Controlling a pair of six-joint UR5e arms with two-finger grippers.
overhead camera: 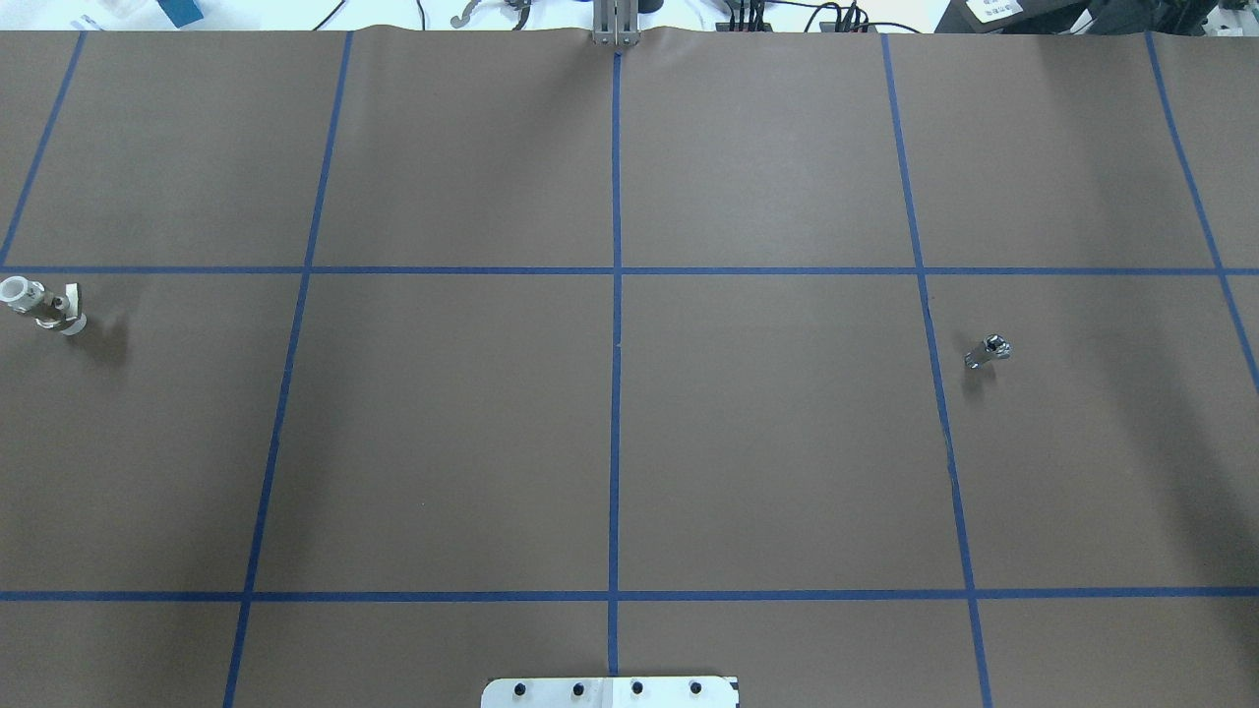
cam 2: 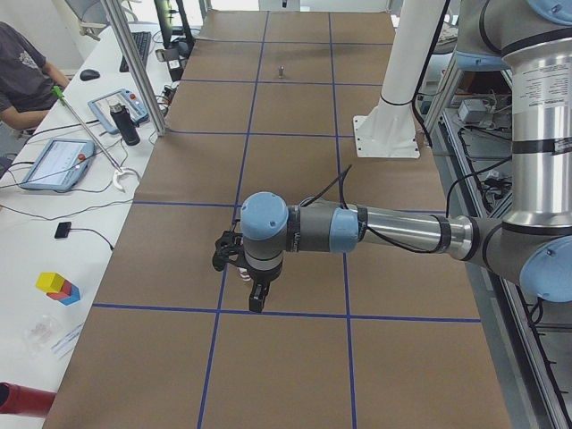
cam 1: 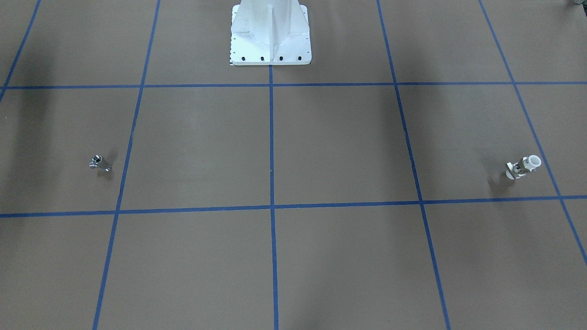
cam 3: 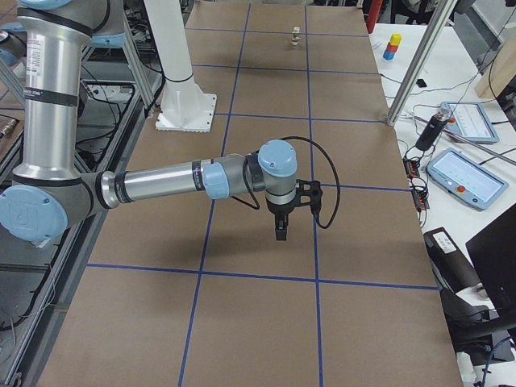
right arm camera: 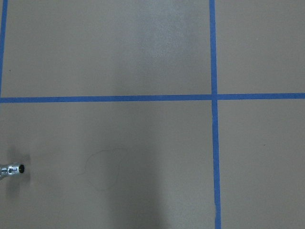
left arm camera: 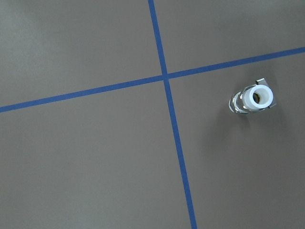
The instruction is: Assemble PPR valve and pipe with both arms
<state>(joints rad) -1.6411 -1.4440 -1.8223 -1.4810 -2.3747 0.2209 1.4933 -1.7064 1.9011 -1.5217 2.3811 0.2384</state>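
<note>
The PPR valve point(cam 1: 523, 167), white-ended with a metal middle, stands on the brown table at the robot's far left; it also shows in the overhead view point(overhead camera: 39, 305) and the left wrist view point(left arm camera: 252, 98). The all-silver pipe point(cam 1: 100, 163) stands at the robot's right, also seen in the overhead view point(overhead camera: 988, 352) and at the left edge of the right wrist view point(right arm camera: 12, 170). My left gripper point(cam 2: 256, 299) and right gripper point(cam 3: 280, 230) point down above the table and show only in the side views. I cannot tell whether they are open or shut.
The white bolted pedestal point(cam 1: 270, 32) stands at the table's middle on the robot's side. Blue tape lines point(overhead camera: 616, 295) divide the brown surface. Metal posts point(cam 2: 134, 63), tablets point(cam 3: 463, 173) and a seated person point(cam 2: 22, 71) are along the operators' side.
</note>
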